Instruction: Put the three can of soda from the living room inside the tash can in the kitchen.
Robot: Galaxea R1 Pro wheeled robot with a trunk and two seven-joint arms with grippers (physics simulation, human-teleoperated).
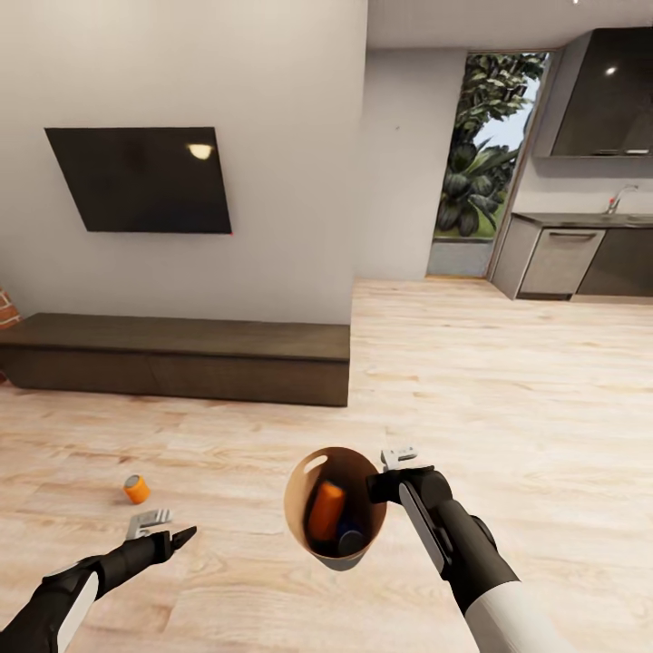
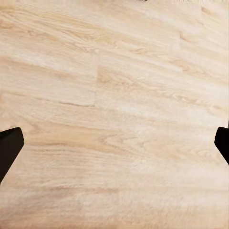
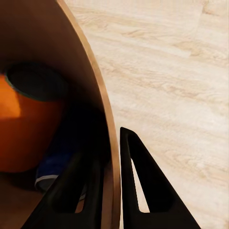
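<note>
Bin [image 1: 315, 508] pinched at its rim by right end effector [image 1: 388, 479], orange can [image 1: 326, 511] inside it, another can [image 1: 136, 489] on floor [image 1: 508, 408] just beyond left end effector [image 1: 168, 531], fingers [image 2: 9, 148] spread.

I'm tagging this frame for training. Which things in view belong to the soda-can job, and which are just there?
Job:
- soda can on the floor
- soda can in the bin
- trash can, rim pinched by right gripper
- left gripper, open

Bystanders:
- television
- low cabinet
- kitchen counter
</note>
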